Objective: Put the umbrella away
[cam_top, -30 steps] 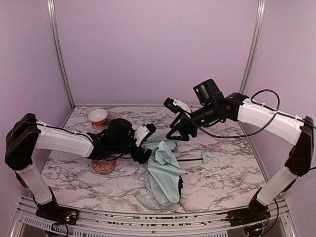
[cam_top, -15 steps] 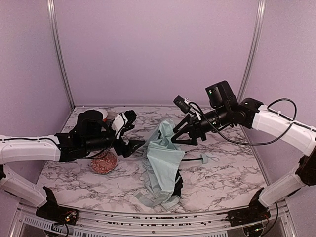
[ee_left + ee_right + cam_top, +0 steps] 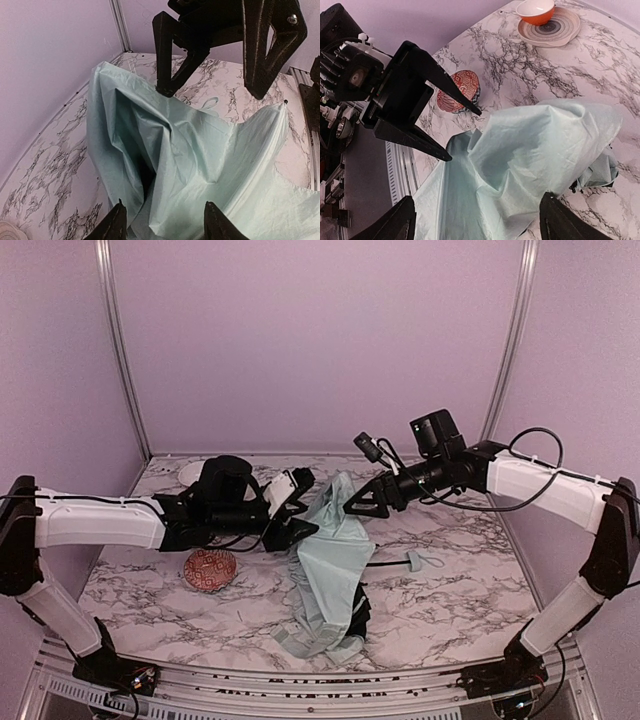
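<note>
Left pincer (image 3: 465,136) and right pincer (image 3: 212,94) both open, umbrella (image 3: 330,570) canopy slack between each pincer's 2 fingers.

Lighting: soft, even, diffuse, lilac-tinted; moderately bright. Shadows: faint, soft-edged on bench (image 3: 450,580). Focus: overhead view sharp; wrist views blur their own grippers' fingers at bottom edge. Distortion: wide-angle bowing toward frame edges.

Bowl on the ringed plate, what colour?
The bowl is orange outside, white inside; the right wrist view shows it best.

Lab test booth: lilac walls (image 3: 320,340), aluminium posts (image 3: 118,340), marble-patterned tabletop (image 3: 460,600)
</note>
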